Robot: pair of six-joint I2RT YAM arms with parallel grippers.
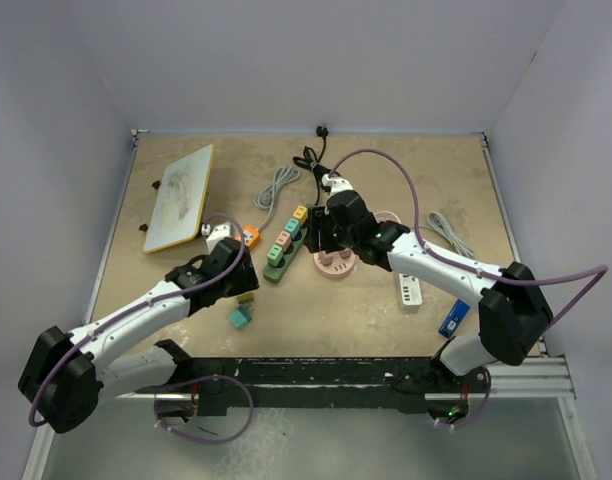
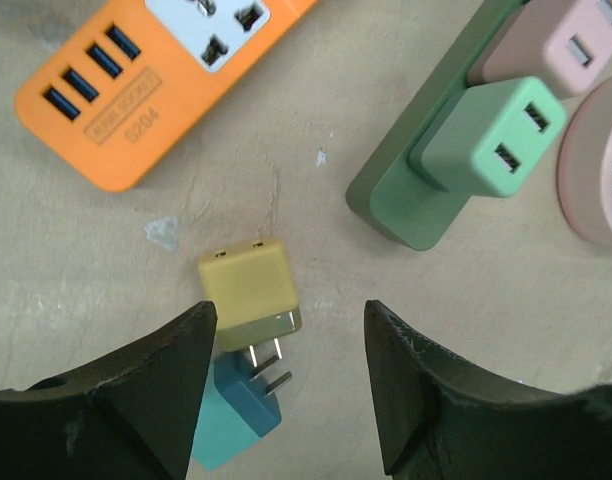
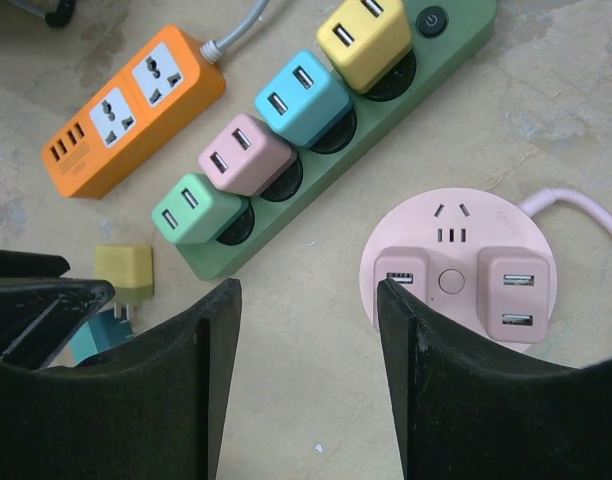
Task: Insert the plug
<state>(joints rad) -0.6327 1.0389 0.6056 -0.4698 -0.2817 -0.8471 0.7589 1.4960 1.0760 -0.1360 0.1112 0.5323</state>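
My top camera looks down from 6 o'clock, high up. Both close wrist cameras share the green strip (image 3: pixel 378 110).

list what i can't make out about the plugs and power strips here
Teal plug: left wrist view, partly behind the left gripper's jaws and the yellow plug.
Orange strip: same view, cut off by the top edge.
Round pink socket: right wrist view, lower rim behind the right gripper's jaws.
Top view: socket holes too small to read.
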